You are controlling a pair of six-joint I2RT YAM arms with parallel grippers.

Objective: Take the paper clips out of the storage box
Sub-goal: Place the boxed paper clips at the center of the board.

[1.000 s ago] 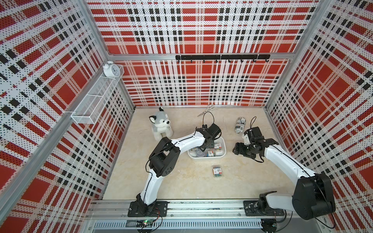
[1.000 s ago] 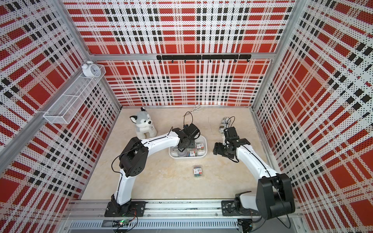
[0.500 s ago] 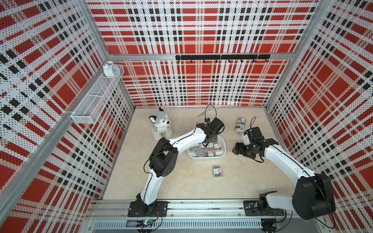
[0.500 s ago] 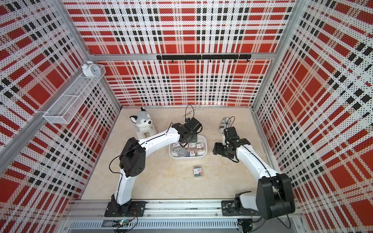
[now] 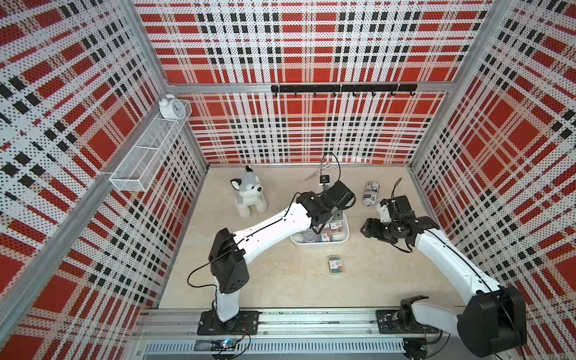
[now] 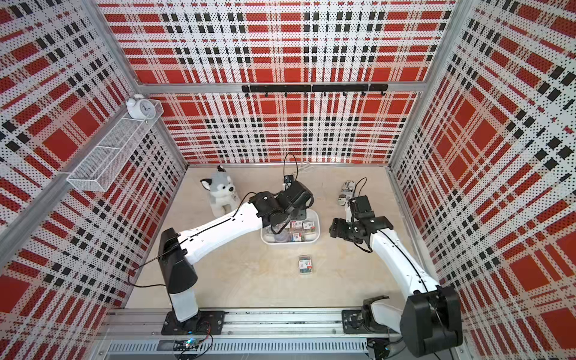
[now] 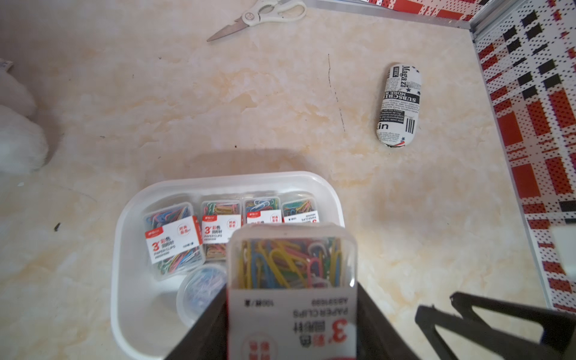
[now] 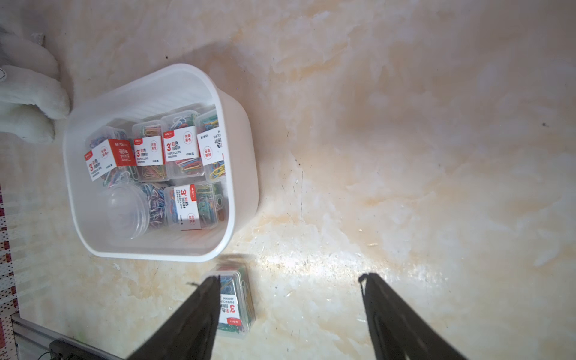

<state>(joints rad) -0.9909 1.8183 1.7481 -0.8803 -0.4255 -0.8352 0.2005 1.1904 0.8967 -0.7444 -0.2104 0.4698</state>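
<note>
Gripping one case (image 7: 291,274) of paper clips, my left gripper (image 7: 291,314) has its fingers (image 7: 205,327) clamped on the case's two long sides, with the label upside down to the camera. I see it over one end of the box (image 7: 120,243). Inside the box, four more cases (image 7: 230,230) stand in a row along one wall, with the round tub (image 7: 202,290) next to them. My right wrist view adds a fifth case (image 8: 194,204) lying beside the tub.

A loose case (image 5: 335,265) lies on the table (image 5: 280,280) near the box. My right gripper (image 8: 288,277) hovers beside the box, its fingers (image 8: 193,311) apart with nothing between them; one finger covers an edge of the loose case.

The held case's lower end is cut off and blurred. In both top views the left arm (image 5: 274,224) hides it, so I cannot tell how high above the box it sits.
</note>
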